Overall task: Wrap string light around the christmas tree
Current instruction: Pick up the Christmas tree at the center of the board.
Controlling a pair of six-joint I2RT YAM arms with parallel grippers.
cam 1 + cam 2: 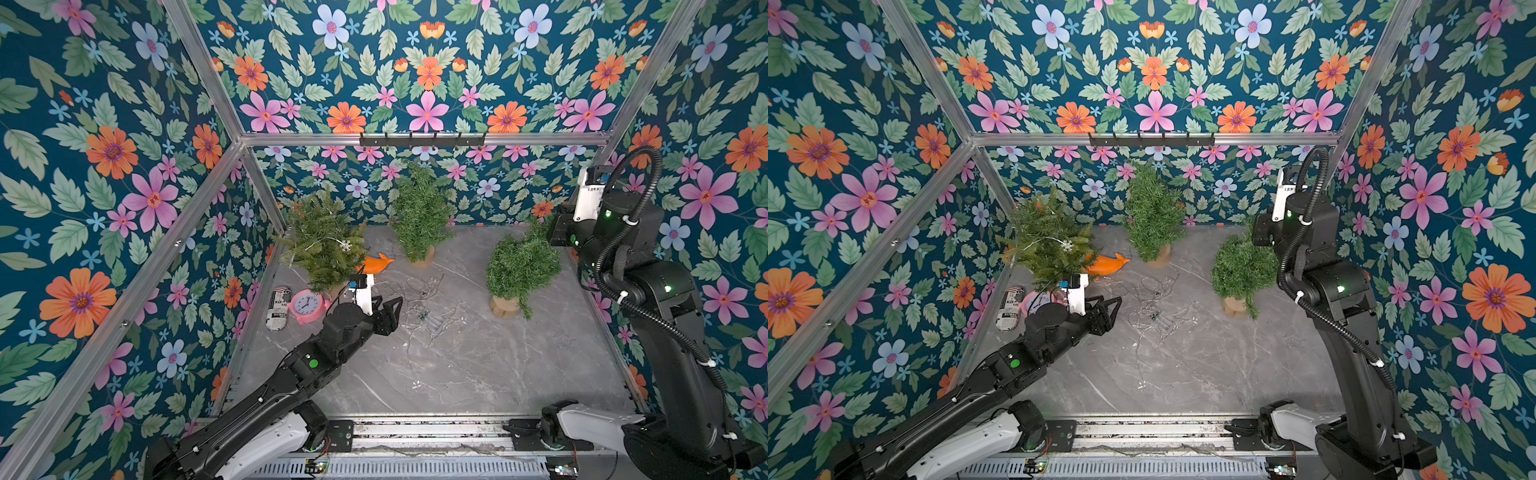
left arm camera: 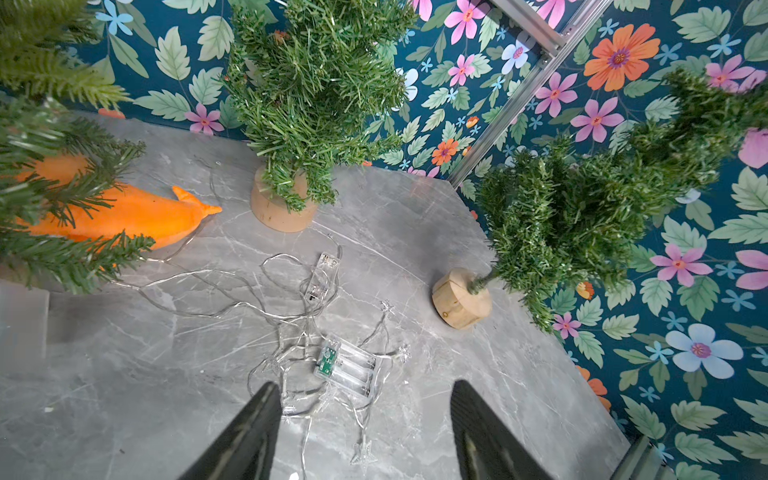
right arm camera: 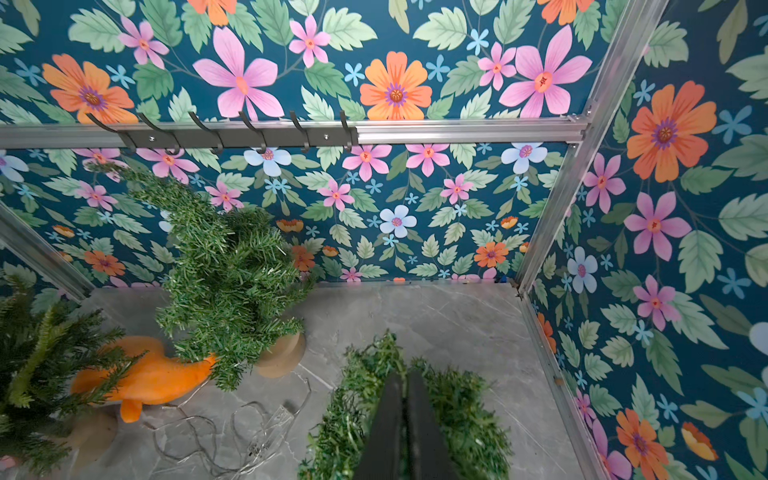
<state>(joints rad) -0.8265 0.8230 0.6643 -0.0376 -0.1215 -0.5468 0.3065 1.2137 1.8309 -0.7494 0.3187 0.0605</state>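
Fig.: start of the wrap, two arms w/ split roles. The leaning tree (image 1: 519,266) is the ref. point. The R claw (image 3: 404,377) is closed on this tree's top sprig, needles bunched on both sides of the shut jaws. That pinch prob. explains the lean: the trunk slants and the wooden base (image 2: 459,299) is tipped. Whether one edge of the base rests on the table (image 1: 478,374) can't be told. Holding the tip likely serves to steady the tree and keep its flanks free for wire. The string light (image 2: 286,316) lies as a loose tangle on the table just beside the leaning tree's base, not yet on any of its branches, w/ its clear battery box (image 2: 347,368) in the heap. The L claw (image 1: 390,309) hangs over that heap on the side away from the leaning tree, jaws apart and empty, prob. lined up to take a strand. Beyond the heap from the leaning tree lie an orange dolphin toy (image 1: 376,264) and a second tree (image 1: 322,245) carrying a strand. A third tree (image 1: 419,212) stands upright, near but apart.
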